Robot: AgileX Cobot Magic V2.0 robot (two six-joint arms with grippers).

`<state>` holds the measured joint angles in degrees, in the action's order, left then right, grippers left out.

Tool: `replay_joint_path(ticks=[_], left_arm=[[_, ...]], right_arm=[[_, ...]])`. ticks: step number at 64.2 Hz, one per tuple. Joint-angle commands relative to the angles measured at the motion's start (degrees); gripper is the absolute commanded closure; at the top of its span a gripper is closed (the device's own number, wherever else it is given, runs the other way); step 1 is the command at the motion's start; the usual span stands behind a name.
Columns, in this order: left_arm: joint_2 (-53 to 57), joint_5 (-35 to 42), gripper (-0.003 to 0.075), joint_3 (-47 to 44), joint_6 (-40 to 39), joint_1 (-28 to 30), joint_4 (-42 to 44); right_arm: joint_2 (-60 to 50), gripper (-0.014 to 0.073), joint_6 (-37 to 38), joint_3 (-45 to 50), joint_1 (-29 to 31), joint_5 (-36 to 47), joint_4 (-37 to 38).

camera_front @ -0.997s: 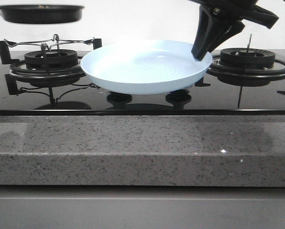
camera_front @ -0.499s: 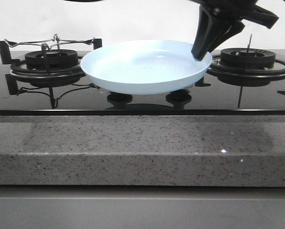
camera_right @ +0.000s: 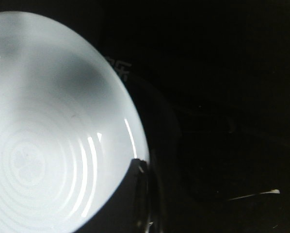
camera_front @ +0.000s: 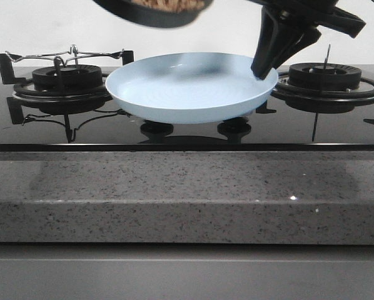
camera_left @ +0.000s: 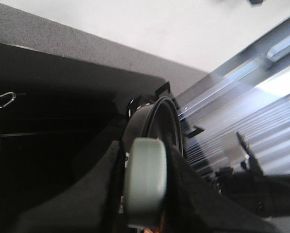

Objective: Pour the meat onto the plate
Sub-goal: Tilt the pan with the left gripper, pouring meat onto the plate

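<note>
No readable txt, labels or nos. anywhere. Faint pale marks on dark stovetop by plate rim, too blurred to read.

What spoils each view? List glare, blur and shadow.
Front view: the pan is motion-blurred and throws a soft shadow on the plate.
Left wrist view: the near handle is out of focus.
Right wrist view: the plate glares white, the surroundings almost black.
</note>
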<state>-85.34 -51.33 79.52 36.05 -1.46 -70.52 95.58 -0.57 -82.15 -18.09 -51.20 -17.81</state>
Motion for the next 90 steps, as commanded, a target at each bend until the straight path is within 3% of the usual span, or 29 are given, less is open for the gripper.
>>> replay_joint_path(ticks=[1, 42, 61, 90], left_arm=[[4.5, 4.5, 0.0741, 1.7, -0.1, -2.8, -0.6], [10.3, 24.5, 0.0741, 1.7, -0.3, -24.0, 32.1], [10.4, 26.7, 0.0741, 1.7, -2.2, -31.7, 50.1], [14.9, 30.5, 0.0741, 1.7, -4.8, -37.6, 66.3]], right_arm=[[-3.1, 0.0662, -0.4, -1.5, 0.1, 2.3, -1.1], [-3.1, 0.0662, -0.4, -1.5, 0.1, 2.3, -1.1], [-3.1, 0.0662, -0.4, -1.5, 0.1, 2.3, -1.1], [-3.1, 0.0662, -0.4, -1.5, 0.1, 2.3, -1.1]])
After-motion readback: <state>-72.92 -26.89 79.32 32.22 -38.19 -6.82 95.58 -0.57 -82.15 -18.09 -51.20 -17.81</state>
